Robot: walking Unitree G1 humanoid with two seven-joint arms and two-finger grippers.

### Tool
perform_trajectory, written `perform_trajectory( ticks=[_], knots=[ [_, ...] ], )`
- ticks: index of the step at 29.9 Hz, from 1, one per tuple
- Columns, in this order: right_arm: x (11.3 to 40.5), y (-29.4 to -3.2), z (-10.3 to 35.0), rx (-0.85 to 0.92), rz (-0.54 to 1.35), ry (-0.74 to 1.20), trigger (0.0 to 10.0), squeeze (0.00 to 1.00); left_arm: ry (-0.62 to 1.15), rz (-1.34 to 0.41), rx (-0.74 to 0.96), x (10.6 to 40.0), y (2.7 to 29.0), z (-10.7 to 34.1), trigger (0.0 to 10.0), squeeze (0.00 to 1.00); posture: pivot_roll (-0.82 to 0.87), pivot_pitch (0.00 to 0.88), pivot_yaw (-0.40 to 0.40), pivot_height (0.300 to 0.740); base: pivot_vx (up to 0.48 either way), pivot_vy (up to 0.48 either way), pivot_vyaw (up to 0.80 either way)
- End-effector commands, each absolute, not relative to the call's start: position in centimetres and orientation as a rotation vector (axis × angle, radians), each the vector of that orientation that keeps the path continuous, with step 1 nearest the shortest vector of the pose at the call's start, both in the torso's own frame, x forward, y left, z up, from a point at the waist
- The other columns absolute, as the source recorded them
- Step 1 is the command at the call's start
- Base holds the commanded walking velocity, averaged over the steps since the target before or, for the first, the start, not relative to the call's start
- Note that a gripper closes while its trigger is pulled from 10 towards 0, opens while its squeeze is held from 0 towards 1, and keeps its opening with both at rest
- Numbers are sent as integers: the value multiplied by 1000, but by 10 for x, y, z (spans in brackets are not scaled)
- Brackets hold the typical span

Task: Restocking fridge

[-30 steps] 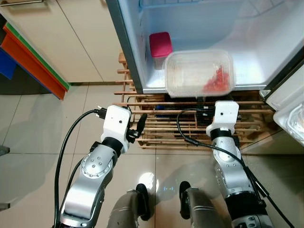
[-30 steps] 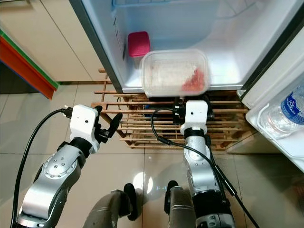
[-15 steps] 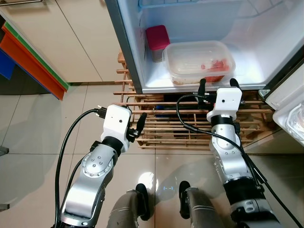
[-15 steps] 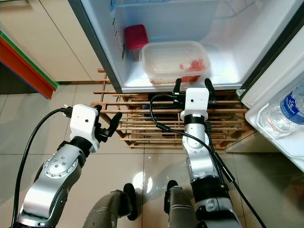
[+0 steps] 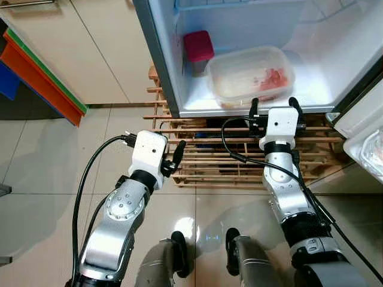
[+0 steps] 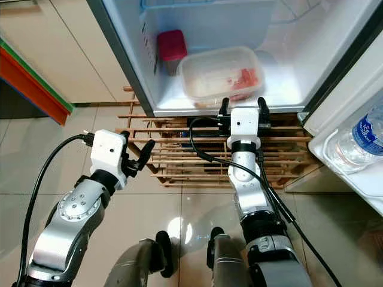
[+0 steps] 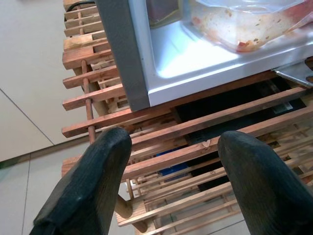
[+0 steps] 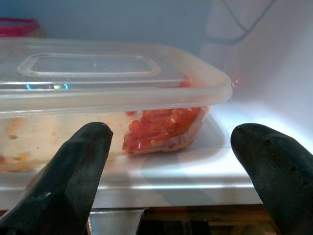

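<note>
A clear lidded food container (image 5: 250, 76) with red and pale food rests on the white bottom shelf (image 5: 311, 92) of the open fridge. Behind it to the left stands a small tub with a magenta lid (image 5: 198, 46). My right gripper (image 5: 274, 107) is open just in front of the shelf edge, its fingers apart and off the container (image 8: 112, 98). Lower left, over the floor, my left gripper (image 5: 175, 156) stands open with nothing in it; its wrist view looks across at the fridge's corner (image 7: 120, 63).
The fridge stands on a wooden slatted rack (image 5: 203, 155). Its open door at the right holds a water bottle (image 6: 359, 143). Beige cabinets (image 5: 90, 48) and an orange and blue object (image 5: 36, 72) lie to the left. Tiled floor (image 5: 42, 179) spreads below.
The container went from jutting over the shelf's front edge to resting further in on the bottom shelf. My right gripper let it go and moved forward slightly. The left arm barely moved.
</note>
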State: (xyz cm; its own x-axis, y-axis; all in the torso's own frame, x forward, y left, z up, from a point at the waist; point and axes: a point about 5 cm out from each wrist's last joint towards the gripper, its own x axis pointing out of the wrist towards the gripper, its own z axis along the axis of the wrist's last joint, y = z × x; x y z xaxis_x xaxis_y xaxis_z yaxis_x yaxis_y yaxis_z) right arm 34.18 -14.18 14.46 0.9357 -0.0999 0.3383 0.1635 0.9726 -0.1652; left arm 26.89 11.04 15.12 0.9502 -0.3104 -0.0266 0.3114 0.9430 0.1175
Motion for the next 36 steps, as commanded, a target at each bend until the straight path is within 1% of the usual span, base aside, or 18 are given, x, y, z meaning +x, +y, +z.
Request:
perform_trajectory(
  ticks=[1, 3, 4, 5, 6, 10, 11, 12, 15, 17, 18, 21, 22, 25, 28, 31, 33, 36],
  knots=[
    [336, -140, 140, -177, -128, -337, 10000, 0, 24, -303, 130, 269, 112, 147, 10000, 0, 47, 312, 74, 740, 0, 0, 0],
    [319, -144, 146, -151, -152, -384, 10000, 0, 6, -297, 119, 273, 112, 150, 10000, 0, 34, 298, 64, 740, 0, 0, 0],
    [319, -144, 146, -151, -152, -384, 10000, 0, 6, -297, 119, 273, 112, 150, 10000, 0, 34, 298, 64, 740, 0, 0, 0],
    [304, -146, 153, -142, -155, -417, 10000, 0, 1, -295, 112, 275, 112, 150, 10000, 0, 21, 284, 58, 740, 0, 0, 0],
    [299, -146, 155, -142, -153, -428, 10000, 0, 0, -295, 110, 277, 111, 149, 10000, 0, 18, 279, 57, 740, 0, 0, 0],
    [282, -150, 156, -147, -159, -440, 10000, 0, -10, -303, 102, 282, 107, 149, 10000, 0, -6, 247, 44, 740, 0, 0, 0],
    [265, -153, 155, -156, -161, -433, 10000, 0, -16, -321, 94, 286, 103, 149, 10000, 0, -16, 234, 41, 740, 0, 0, 0],
    [265, -153, 155, -156, -161, -433, 10000, 0, -16, -321, 94, 286, 103, 149, 10000, 0, -16, 234, 41, 740, 0, 0, 0],
    [242, -159, 149, -197, -134, -404, 10000, 0, -44, -364, 93, 306, 89, 152, 10000, 0, -69, 151, 36, 740, 0, 0, 0],
    [239, -160, 148, -199, -133, -392, 10000, 0, -53, -363, 88, 310, 88, 154, 10000, 0, -74, 143, 36, 740, 0, 0, 0],
    [235, -166, 143, -203, -147, -361, 10000, 0, -65, -367, 58, 317, 85, 156, 10000, 0, -95, 102, 41, 740, 0, 0, 0],
    [232, -171, 140, -205, -158, -347, 10000, 0, -83, -385, 40, 318, 82, 160, 10000, 0, -98, 95, 42, 740, 0, 0, 0],
    [227, -174, 139, -200, -163, -339, 10000, 0, -108, -419, 12, 313, 83, 162, 10000, 0, -110, 73, 45, 740, 0, 0, 0],
    [213, -182, 134, -176, -185, -303, 10000, 0, -143, -453, -13, 301, 95, 159, 10000, 0, -112, 58, 47, 740, 0, 0, 0],
    [202, -189, 123, -183, -197, -251, 10000, 0, -122, -434, 40, 295, 107, 147, 10000, 0, -105, 52, 50, 740, 0, 0, 0],
    [204, -189, 117, -179, -198, -230, 10000, 0, -106, -415, 57, 297, 108, 140, 10000, 0, -95, 42, 52, 740, 0, 0, 0],
    [213, -185, 114, -181, -184, -224, 10000, 0, -147, -436, 95, 301, 97, 146, 10000, 0, -83, 28, 55, 740, 0, 0, 0],
    [220, -183, 113, -182, -169, -222, 10000, 0, -157, -451, 75, 303, 93, 150, 10000, 0, -84, 22, 58, 740, 0, 0, -263]
  ],
)
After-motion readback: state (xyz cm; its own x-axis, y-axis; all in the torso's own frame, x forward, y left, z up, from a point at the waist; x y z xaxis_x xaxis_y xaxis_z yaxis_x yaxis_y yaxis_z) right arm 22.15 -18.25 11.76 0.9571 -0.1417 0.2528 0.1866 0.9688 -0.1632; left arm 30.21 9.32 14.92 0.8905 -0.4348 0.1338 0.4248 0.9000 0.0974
